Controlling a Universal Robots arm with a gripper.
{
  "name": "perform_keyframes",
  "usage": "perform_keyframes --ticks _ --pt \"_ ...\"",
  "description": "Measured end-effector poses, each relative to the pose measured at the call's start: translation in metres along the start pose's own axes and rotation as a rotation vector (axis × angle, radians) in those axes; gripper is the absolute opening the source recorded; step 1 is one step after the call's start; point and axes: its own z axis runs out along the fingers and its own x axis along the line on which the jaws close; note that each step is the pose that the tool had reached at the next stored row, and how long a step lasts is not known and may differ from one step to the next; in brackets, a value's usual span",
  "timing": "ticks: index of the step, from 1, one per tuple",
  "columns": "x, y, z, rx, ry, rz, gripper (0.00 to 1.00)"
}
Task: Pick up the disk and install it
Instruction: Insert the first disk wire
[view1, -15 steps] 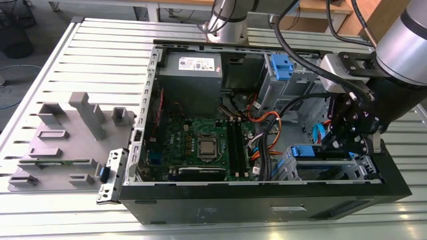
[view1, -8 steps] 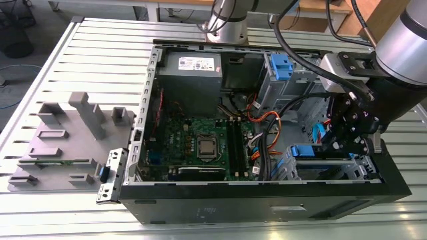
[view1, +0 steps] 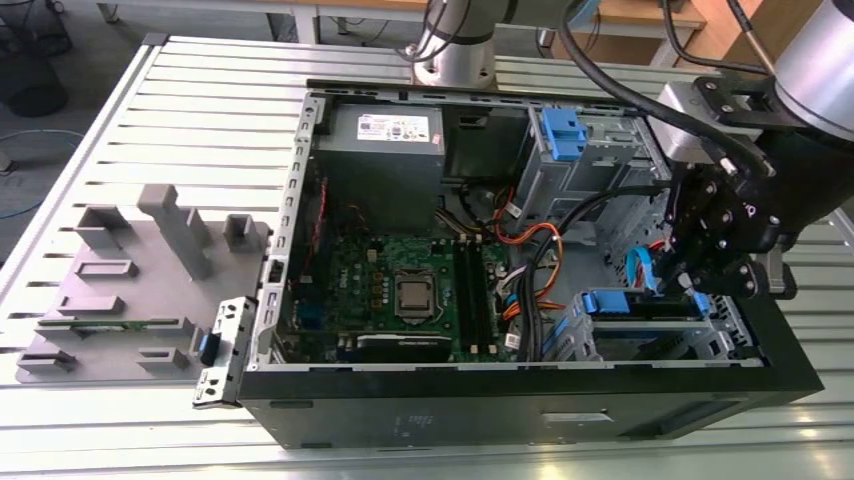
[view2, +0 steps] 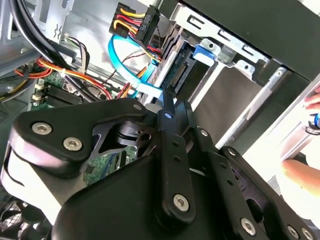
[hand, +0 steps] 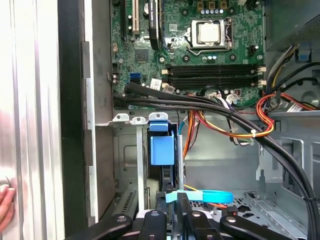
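Exterior view, left to right: grey fixture block (view1: 140, 270) on the slatted metal surface (view1: 187, 90) at the left, just beside the open computer case (view1: 534, 400). Inside the case, green motherboard (view1: 400, 290) at the middle, grey power supply (view1: 387, 140) at the far side. Further right, a far drive cage with a blue bracket (view1: 563, 135), orange and black cables (view1: 527, 250) running between. At the near right, the disk (view1: 627, 305) sits in the near drive cage (view1: 587, 335), blue carrier frame showing on top; in the first wrist view the disk (hand: 162, 150) stands edge-on in the cage slot. The claw (view1: 694, 285) hangs directly above the disk at the right end of the case, near a light-blue data cable (view1: 641, 265). In the second wrist view the claw's fingers (view2: 172, 117) are slightly apart with nothing pinched between them.
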Motion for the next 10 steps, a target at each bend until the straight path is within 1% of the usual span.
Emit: perform_keyframes --ticks 4,10 --pt "0.0 -0.0007 -0.0002 0.0 0.0 0.0 0.24" --pt "-0.0005 -0.0084 -0.0002 0.0 -0.0001 0.0 0.24"
